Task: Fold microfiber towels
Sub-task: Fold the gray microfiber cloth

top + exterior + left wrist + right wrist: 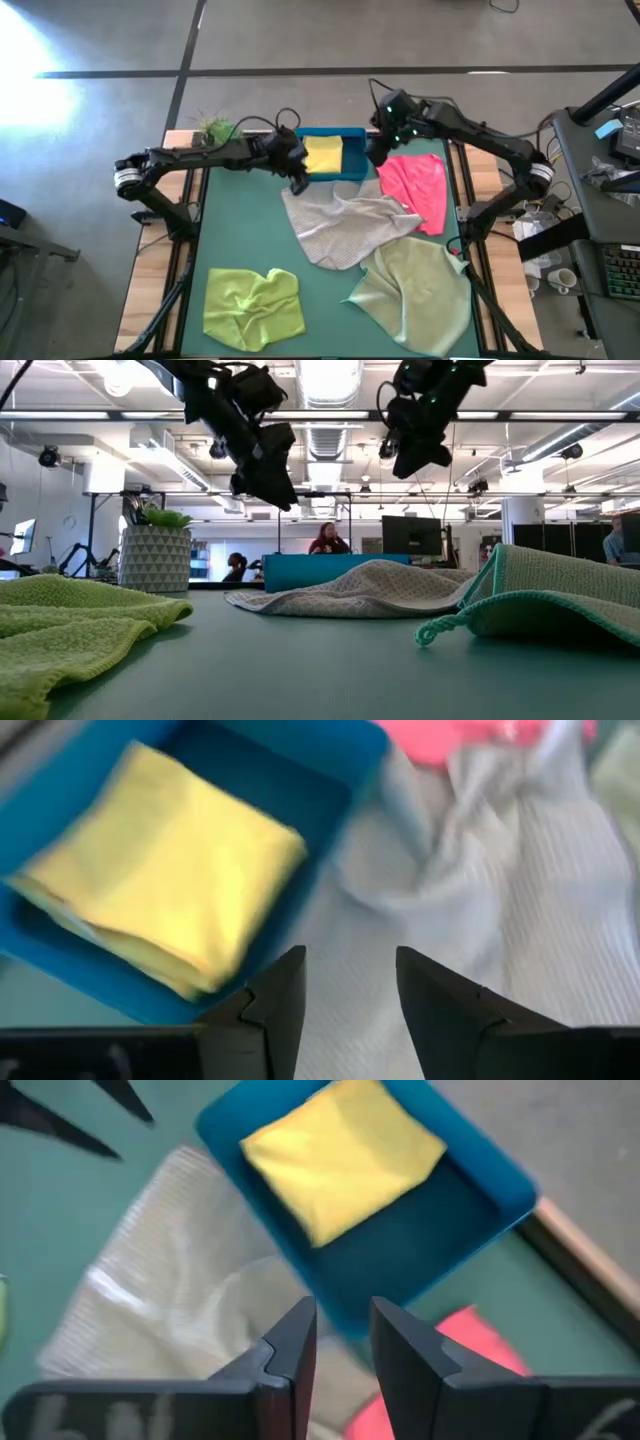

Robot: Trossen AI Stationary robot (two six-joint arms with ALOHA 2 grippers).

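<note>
Both empty, the left pincer [299, 183] and right pincer [377, 152] stand parted; grabbing the rumpled grey towel [345, 228] mid-wrinkle risks a crooked fold.

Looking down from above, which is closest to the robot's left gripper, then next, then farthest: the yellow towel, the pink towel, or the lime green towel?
From the left gripper:
1. Yellow towel, folded in the blue tray, right beside it.
2. Pink towel, across on the right side.
3. Lime green towel, down at the near left corner.
</note>
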